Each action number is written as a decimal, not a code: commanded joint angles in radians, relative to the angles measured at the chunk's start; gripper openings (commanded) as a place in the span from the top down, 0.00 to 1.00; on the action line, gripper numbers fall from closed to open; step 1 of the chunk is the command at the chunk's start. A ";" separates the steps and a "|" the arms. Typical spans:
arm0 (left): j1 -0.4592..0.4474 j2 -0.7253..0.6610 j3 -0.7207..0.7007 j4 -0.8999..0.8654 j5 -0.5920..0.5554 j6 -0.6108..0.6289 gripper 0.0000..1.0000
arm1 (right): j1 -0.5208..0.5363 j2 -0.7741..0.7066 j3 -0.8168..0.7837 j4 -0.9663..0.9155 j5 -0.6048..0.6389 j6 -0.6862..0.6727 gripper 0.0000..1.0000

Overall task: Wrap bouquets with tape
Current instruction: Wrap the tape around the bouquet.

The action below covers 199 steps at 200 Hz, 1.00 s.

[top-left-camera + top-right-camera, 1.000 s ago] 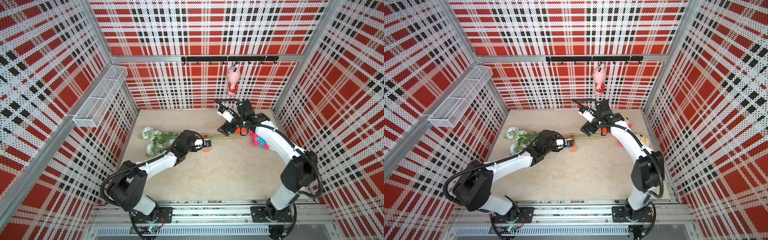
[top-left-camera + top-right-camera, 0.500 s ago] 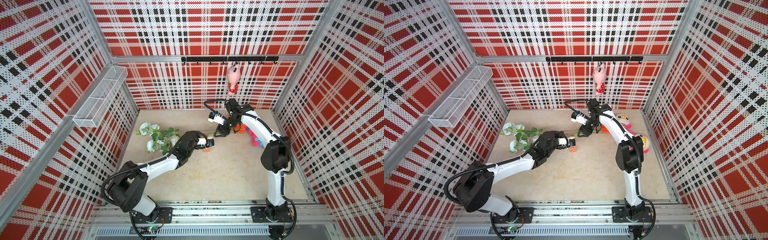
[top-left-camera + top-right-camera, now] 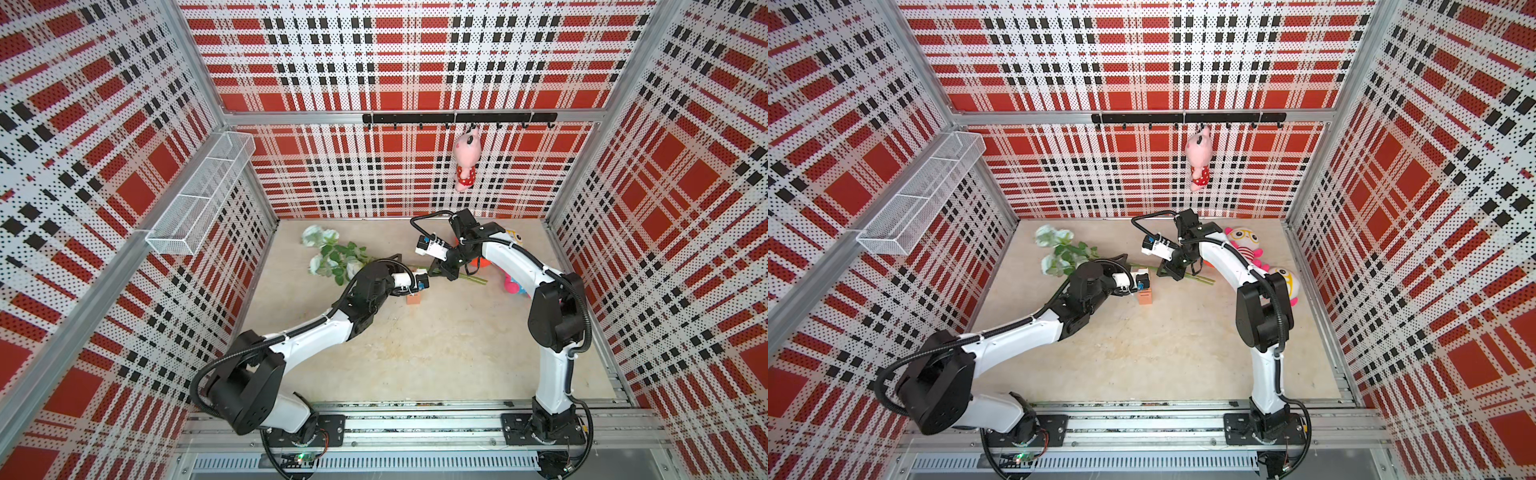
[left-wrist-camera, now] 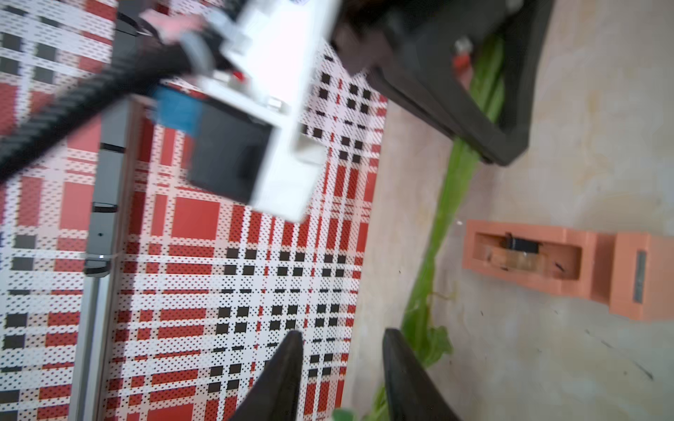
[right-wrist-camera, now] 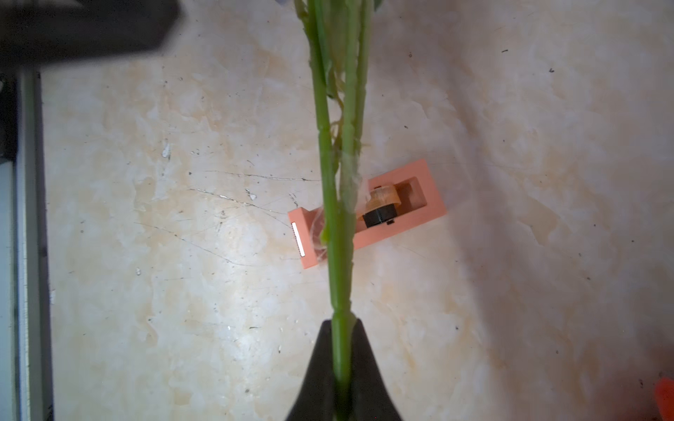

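- Right tool [image 5: 342, 330] clenched on bouquet [image 5: 337, 204] stems.
- Left tool [image 4: 343, 340] parted, empty, beside stems.
- Mid-frame, tape [image 3: 413, 299] sits on tabletop [image 3: 436, 353]; open room lower down.

In both top views the whole cell is seen from high at the front, down toward the surface [image 3: 436, 353] and the back wall [image 3: 374, 174]. From each wrist the surface is seen closely; the tape [image 4: 547, 269] and the bouquets [image 5: 341, 182] are shared.
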 commanded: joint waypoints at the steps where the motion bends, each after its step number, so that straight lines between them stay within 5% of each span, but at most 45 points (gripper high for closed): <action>1: 0.041 -0.100 -0.037 0.084 0.147 -0.108 0.55 | -0.006 -0.075 -0.023 0.127 -0.036 -0.041 1.00; 38: 0.225 -0.257 -0.094 0.139 0.493 -0.301 0.47 | -0.004 -0.132 -0.139 0.260 -0.039 -0.141 1.00; 60: 0.292 -0.273 -0.084 0.127 0.575 -0.354 0.41 | -0.002 -0.200 -0.284 0.452 -0.039 -0.200 1.00; 84: 0.319 -0.239 -0.018 0.015 0.604 -0.369 0.40 | 0.000 -0.274 -0.424 0.667 -0.033 -0.254 1.00; 106: 0.355 -0.200 0.056 -0.114 0.754 -0.383 0.37 | 0.007 -0.330 -0.549 0.851 0.008 -0.318 1.00; 124: 0.347 -0.130 0.190 -0.473 0.904 -0.180 0.33 | 0.011 -0.374 -0.687 1.078 0.023 -0.401 1.00; 153: 0.305 0.035 0.401 -0.840 0.876 -0.043 0.31 | 0.023 -0.407 -0.860 1.435 0.048 -0.465 1.00; 199: 0.237 0.123 0.396 -0.887 0.733 -0.018 0.29 | 0.049 -0.381 -0.907 1.579 0.094 -0.565 1.00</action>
